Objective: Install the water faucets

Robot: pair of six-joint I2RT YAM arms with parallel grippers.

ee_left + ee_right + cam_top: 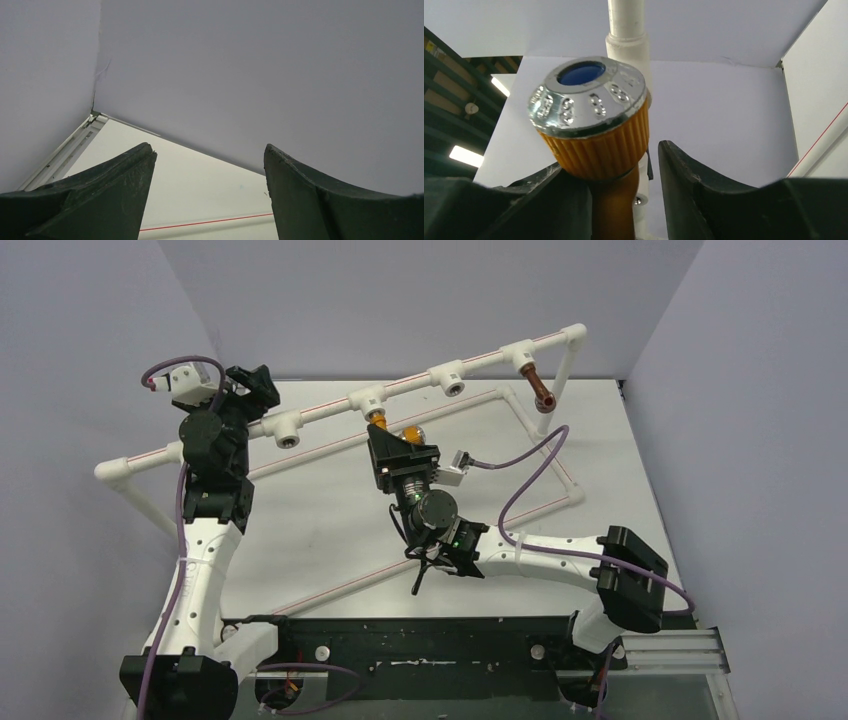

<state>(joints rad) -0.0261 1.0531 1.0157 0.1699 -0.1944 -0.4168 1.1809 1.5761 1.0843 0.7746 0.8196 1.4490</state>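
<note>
Water faucets, two, both up at the white pipe frame (408, 385) toward the far side of the table (330, 520). Orange-yellow faucet (385, 424) (591, 130) seated at the second tee from the left, near the middle of the upper rail: ribbed orange knob, shiny round silver cap with embossed marks and a blue disc at its centre, smooth orange stem below. Reddish-brown faucet (537, 387) hanging from the far right tee, bent spout, dull coppery look.

Four tee sockets (447, 377) along the rail; two filled by the faucets, the other two showing dark round mouths. Frame of smooth white plastic tube with a thin red stripe, elbows at the corners.

Right gripper (392, 438) (624, 175) around the orange-yellow stem, dark matte jaws apart: one finger touching the stem under the knob, a sliver of gap at the other. Left gripper (255, 385) (210, 165) at the left end of the rail, jaws spread wide with nothing between.
</note>
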